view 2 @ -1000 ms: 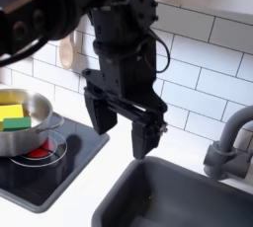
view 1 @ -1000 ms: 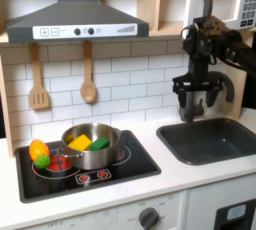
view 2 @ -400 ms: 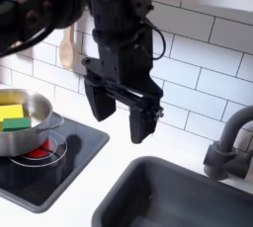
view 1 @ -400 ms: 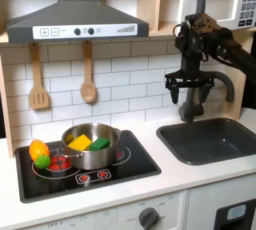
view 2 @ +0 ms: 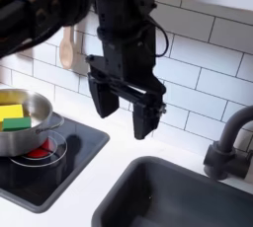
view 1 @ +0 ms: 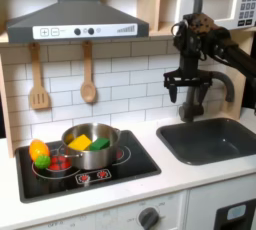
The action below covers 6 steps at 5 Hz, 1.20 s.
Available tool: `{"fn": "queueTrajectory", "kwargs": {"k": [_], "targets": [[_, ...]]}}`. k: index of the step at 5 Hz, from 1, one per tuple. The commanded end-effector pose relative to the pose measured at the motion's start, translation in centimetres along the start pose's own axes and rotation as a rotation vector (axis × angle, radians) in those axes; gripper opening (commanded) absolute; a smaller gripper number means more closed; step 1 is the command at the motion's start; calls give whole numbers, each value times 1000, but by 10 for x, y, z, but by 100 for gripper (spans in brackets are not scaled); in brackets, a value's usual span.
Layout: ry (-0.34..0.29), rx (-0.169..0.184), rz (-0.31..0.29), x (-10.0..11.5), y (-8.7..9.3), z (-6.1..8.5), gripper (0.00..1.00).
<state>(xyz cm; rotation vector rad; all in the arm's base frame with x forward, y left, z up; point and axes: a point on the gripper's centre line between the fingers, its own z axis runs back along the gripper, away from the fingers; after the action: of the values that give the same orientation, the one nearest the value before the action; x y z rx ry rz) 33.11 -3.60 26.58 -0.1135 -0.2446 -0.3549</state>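
Silver metal made the pot point(view 1: 90, 144) on the black stove point(view 1: 120, 169), at eight o'clock from me in the first exterior view. It held yellow and green toy food point(view 1: 88, 143). An orange toy point(view 1: 39, 152) lay beside the pot. My gripper point(view 2: 121, 113) hung open and empty above the counter, fingers point(view 2: 100, 100) spread. The dark sink point(view 1: 212, 139) lay at six o'clock, just under me.
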Motion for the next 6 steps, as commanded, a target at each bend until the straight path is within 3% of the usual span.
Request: {"fn": "queueTrajectory", "kwargs": {"k": [1, 3, 6], "targets": [[6, -3, 9, -17, -11, 5, 100], [3, -8, 2, -25, -20, 11, 100], [-19, 11, 26, 0, 2, 9, 100]]}}
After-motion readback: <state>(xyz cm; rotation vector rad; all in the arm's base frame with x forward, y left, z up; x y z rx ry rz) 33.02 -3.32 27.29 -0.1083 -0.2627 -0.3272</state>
